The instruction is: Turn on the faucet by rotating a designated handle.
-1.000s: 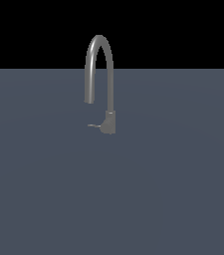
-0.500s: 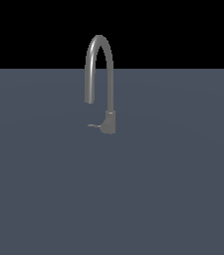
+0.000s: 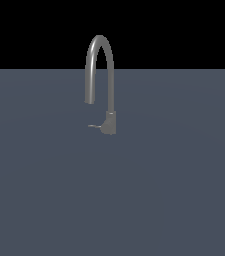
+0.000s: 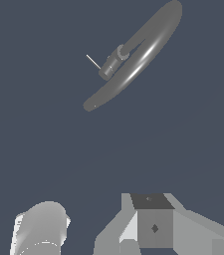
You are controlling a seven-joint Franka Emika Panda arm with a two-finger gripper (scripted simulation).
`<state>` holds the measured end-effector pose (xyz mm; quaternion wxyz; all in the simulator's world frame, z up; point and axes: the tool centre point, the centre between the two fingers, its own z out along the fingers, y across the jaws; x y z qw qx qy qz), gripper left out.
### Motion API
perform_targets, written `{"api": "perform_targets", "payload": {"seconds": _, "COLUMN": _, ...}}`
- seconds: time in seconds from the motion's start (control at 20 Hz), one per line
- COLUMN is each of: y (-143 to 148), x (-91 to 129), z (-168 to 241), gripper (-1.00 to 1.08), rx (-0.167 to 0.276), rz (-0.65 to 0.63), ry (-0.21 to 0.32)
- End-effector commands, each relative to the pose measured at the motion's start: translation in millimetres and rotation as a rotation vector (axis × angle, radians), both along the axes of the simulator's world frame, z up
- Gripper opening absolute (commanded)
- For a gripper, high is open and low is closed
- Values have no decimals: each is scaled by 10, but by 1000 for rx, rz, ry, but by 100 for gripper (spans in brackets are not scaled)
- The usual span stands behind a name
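The grey faucet (image 3: 109, 90) stands alone on the dark flat surface, its arched spout curving toward the exterior view's left. Its thin handle (image 3: 94, 126) sticks out sideways from the blocky base (image 3: 110, 123), also toward that view's left. No arm or gripper shows in the exterior view. The wrist view looks down on the faucet (image 4: 138, 60) from above, with the handle (image 4: 93, 62) showing as a thin pale line off the base. My gripper (image 4: 153, 221) shows only as a grey block at the frame's edge, well apart from the faucet. Its fingers cannot be made out.
A pale cylinder (image 4: 40, 231), seemingly part of the arm, sits beside the gripper block in the wrist view. The dark blue-grey surface (image 3: 174, 190) spreads all around the faucet. Black background lies behind it.
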<state>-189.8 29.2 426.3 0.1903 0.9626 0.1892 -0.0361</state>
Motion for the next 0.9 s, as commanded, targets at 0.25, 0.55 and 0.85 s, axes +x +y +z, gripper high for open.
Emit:
{"api": "perform_targets", "payload": {"seconds": 0.25, "y": 192, "x": 333, "z": -338, "gripper": -100, "rx": -198, "rz": 217, "ry": 26}}
{"api": "perform_targets", "payload": {"seconds": 0.55, "y": 320, "x": 532, "z": -599, "gripper": -100, "rx": -335, "rz": 365, "ry": 44}}
{"api": "perform_targets", "payload": {"seconds": 0.85, "y": 426, "x": 689, "z": -849, "gripper": -100, "rx": -456, "rz": 497, "ry": 58}}
